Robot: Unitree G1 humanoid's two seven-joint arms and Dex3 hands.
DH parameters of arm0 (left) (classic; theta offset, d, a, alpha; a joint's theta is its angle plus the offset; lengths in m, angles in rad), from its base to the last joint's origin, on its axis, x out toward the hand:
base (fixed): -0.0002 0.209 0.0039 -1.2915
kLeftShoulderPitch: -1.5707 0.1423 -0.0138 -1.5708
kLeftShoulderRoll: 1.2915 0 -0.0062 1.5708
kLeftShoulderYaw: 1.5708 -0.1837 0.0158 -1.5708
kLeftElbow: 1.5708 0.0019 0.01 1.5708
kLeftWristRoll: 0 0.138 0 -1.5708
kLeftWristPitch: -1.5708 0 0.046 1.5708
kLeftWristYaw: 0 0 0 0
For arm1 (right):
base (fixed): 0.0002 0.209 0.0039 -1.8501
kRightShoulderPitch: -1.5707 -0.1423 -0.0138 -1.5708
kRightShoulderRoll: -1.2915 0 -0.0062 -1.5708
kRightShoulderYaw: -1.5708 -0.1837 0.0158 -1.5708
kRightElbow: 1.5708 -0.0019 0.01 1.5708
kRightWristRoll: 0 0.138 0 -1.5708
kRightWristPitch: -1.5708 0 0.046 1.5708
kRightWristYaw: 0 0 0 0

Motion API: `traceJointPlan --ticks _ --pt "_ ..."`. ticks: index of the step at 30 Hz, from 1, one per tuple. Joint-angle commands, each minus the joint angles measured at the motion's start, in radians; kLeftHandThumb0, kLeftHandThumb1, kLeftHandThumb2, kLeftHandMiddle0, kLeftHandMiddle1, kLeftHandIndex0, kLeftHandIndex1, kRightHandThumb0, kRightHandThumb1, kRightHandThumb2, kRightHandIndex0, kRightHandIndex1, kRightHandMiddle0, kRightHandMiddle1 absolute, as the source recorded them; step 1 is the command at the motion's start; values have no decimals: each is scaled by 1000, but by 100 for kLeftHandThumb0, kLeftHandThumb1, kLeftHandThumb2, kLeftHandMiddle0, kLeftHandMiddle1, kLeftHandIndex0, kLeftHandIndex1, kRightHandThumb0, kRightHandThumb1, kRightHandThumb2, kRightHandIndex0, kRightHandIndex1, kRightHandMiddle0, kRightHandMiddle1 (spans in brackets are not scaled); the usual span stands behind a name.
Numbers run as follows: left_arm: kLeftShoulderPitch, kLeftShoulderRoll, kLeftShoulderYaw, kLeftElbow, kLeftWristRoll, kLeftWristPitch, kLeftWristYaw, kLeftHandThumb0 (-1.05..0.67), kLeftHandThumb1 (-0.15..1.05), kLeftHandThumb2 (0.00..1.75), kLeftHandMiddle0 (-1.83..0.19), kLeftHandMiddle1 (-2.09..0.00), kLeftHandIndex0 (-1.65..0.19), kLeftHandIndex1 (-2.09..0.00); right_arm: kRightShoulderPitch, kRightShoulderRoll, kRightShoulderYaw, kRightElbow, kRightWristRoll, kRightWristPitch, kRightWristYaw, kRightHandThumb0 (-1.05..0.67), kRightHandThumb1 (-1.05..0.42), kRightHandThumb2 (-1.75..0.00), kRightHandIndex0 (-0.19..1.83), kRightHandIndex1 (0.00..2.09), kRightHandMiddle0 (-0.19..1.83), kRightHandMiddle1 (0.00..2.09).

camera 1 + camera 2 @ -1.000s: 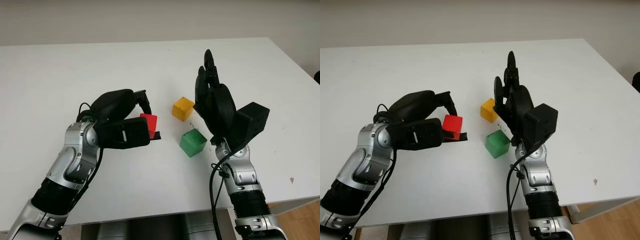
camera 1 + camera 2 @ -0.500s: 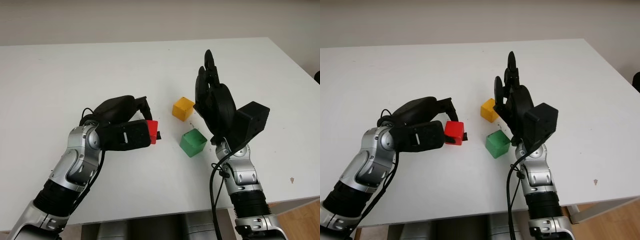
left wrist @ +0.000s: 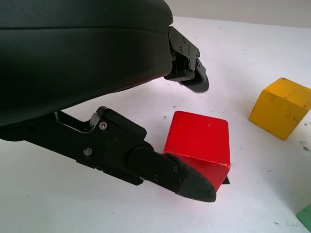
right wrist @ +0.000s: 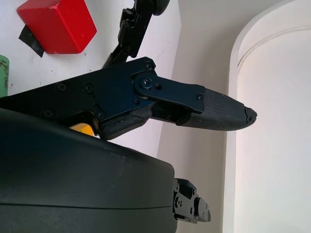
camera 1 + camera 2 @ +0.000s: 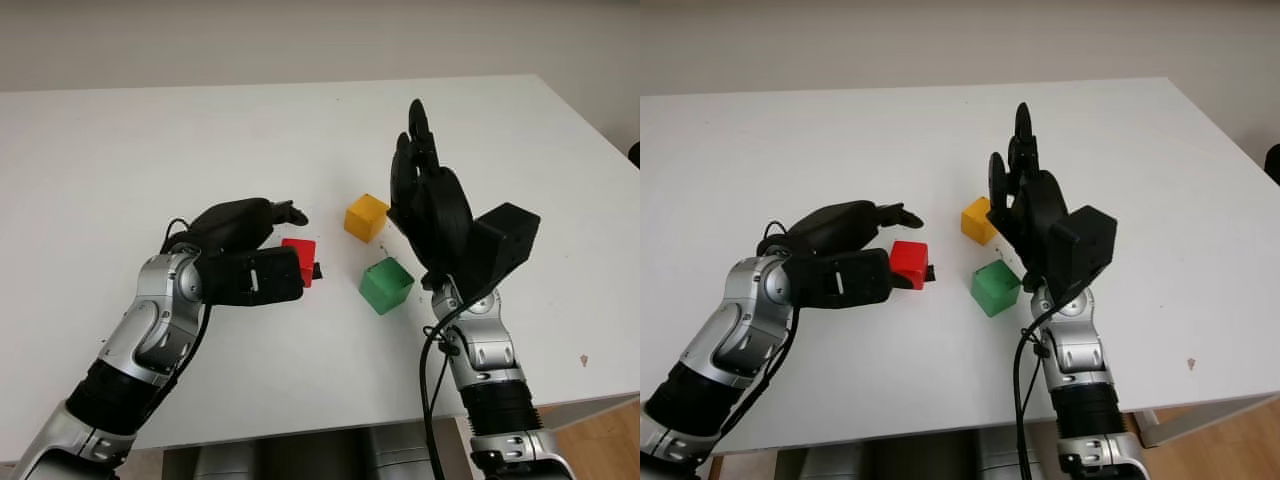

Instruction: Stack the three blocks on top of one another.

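Observation:
A red block (image 5: 299,257) sits on the white table (image 5: 150,150), over a small black tape mark (image 5: 316,271). My left hand (image 5: 300,232) is open around it: the upper fingers (image 3: 189,77) stand clear above the block, and the thumb (image 3: 189,182) lies against its near side (image 3: 199,141). A yellow block (image 5: 366,216) stands to the right and a little farther back. A green block (image 5: 386,284) sits in front of the yellow one. My right hand (image 5: 420,170) is open and held upright above the table, just right of these two blocks.
The table's right edge (image 5: 600,140) runs well to the right of the right arm, and its front edge (image 5: 300,430) lies below both arms. A small dark speck (image 5: 584,359) marks the table at the front right.
The left hand's upper fingers were curled over the red block and have lifted off it. The block ended slightly lower and closer to me. The right hand has barely moved.

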Motion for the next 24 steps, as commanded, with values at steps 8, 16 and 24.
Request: traceJointPlan --ticks 8,16,24 --pt "54 -4 72 -100 -87 6 13 -92 104 22 6 -4 9 -2 -8 -19 -14 -3 5 -14 18 -79 -105 -69 -19 0 -19 0" --pt "168 -95 307 -200 -357 -56 183 -89 105 70 6 -4 10 -5 -36 -83 -41 -11 -1 -11 47 -80 -105 -62 -19 0 -19 0" --pt "128 -205 530 -72 -629 -121 379 -84 105 65 0 -6 -1 -8 -170 -180 -101 57 43 4 109 -71 -105 -37 -12 5 -8 7"
